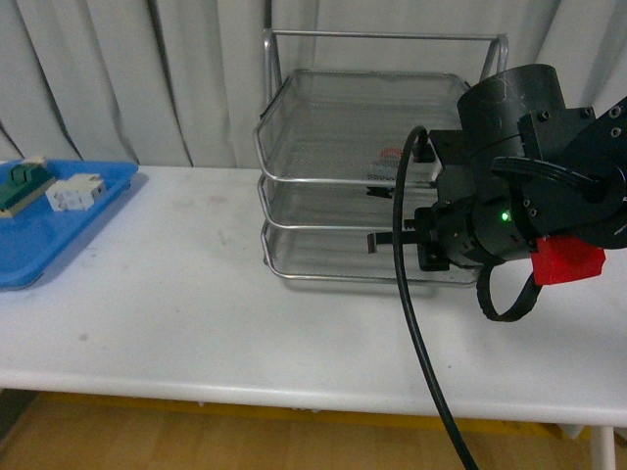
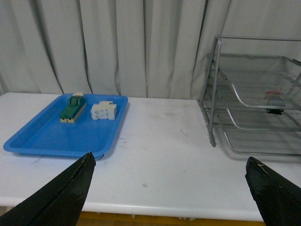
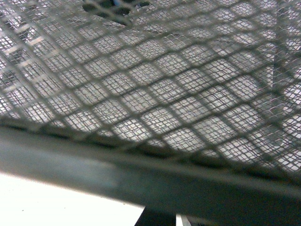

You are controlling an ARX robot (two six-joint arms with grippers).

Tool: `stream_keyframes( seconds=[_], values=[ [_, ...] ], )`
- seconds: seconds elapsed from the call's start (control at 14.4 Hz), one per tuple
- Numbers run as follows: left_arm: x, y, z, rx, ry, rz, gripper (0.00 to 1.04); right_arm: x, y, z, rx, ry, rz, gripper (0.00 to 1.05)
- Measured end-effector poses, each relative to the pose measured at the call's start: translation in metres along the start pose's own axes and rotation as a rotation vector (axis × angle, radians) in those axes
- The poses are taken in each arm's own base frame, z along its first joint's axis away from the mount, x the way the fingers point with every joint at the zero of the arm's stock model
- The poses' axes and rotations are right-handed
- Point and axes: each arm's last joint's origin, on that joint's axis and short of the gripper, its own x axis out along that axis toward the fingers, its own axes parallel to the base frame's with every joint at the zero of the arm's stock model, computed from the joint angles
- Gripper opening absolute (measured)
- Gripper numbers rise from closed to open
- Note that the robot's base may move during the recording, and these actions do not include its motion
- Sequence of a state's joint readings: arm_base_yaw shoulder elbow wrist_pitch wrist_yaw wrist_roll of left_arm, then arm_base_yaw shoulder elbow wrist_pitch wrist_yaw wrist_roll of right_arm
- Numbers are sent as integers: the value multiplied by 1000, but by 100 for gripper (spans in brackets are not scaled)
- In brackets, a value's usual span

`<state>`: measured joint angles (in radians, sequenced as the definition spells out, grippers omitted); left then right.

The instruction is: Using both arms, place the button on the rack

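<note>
Button (image 1: 387, 157) lies in the rack's (image 1: 323, 171) middle tray; right arm (image 1: 509, 206) crowds the frame, jaws shut, and could snag the mesh withdrawing; left jaws spread wide over the counter (image 2: 164, 155)

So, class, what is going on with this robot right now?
The right arm reaches toward the front of the silver rack. The button already lies in a tray of the rack, seemingly the middle one; the right jaws are shut. The left jaws stand wide open over the table, holding nothing. A green and beige block and a white part lie in the blue tray.
</note>
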<state>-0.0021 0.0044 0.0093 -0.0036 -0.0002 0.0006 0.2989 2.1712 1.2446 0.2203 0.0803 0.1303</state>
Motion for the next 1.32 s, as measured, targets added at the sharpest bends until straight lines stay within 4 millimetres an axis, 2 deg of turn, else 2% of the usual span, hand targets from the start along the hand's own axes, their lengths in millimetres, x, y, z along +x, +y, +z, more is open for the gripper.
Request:
stream_keyframes(
  seconds=[0.14,0.21,0.35,0.49,0.56,0.84,0.9,0.97,1.04,1.18,1.25,1.32],
  values=[
    [0,0,0,0,0,0,98,-10,0,-6,10,-3,39,2],
    [0,0,0,0,0,0,98,-22,-1,-11,28,-2,72,2],
    [0,0,0,0,0,0,98,-65,-8,-23,93,-43,181,2],
    [0,0,0,0,0,0,98,-131,-29,-46,188,-113,297,2],
    [0,0,0,0,0,0,98,-138,-31,-48,197,-124,303,2],
    [0,0,0,0,0,0,98,-224,-70,-69,284,-318,309,2],
    [0,0,0,0,0,0,98,-241,-79,-72,236,-503,204,2],
    [0,0,0,0,0,0,98,-254,-82,-78,166,-651,43,2],
    [0,0,0,0,0,0,98,-263,-82,-93,107,-677,-87,2],
    [0,0,0,0,0,0,98,-273,-81,-110,41,-731,-148,2],
    [0,0,0,0,0,0,98,-269,-81,-116,26,-765,-153,2],
    [0,0,0,0,0,0,98,-260,-81,-133,27,-688,-155,2]
  ],
)
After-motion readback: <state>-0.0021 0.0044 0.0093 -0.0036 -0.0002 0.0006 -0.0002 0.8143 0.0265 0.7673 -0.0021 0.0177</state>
